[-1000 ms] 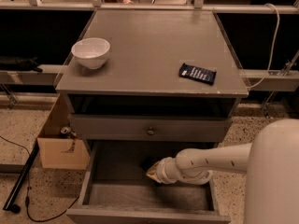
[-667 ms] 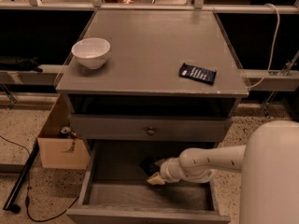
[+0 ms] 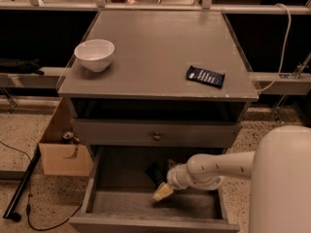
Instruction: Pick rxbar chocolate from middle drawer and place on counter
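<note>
Reaching into the middle drawer (image 3: 121,204), gripper (image 3: 163,192), grip state not discernible; chocolate bar (image 3: 154,173) just beyond it, slightly left, apparently lengthwise near-to-far.

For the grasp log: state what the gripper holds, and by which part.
Cannot be told: the gripper is down in the middle drawer right beside the rxbar chocolate, but no hold shows.
</note>
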### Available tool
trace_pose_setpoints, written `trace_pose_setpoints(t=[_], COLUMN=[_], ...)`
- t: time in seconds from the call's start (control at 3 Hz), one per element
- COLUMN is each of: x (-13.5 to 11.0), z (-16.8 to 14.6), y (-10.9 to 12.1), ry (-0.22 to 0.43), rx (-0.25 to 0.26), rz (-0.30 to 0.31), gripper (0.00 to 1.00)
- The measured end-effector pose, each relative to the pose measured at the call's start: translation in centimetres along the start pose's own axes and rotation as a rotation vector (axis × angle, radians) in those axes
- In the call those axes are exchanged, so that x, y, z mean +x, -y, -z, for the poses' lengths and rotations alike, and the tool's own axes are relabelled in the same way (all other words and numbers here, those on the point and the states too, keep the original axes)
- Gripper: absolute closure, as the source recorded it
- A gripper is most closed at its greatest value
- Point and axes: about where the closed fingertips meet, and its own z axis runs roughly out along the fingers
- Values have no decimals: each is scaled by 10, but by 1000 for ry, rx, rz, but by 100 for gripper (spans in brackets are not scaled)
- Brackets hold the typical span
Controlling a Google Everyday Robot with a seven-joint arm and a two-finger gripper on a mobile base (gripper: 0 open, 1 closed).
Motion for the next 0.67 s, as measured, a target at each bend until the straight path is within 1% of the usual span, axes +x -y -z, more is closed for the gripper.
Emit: trace_pose_setpoints(t=[0.67], x=[1], z=[-29], y=[9], ry=[-30], rx=[11], rz=[-34], gripper=[0])
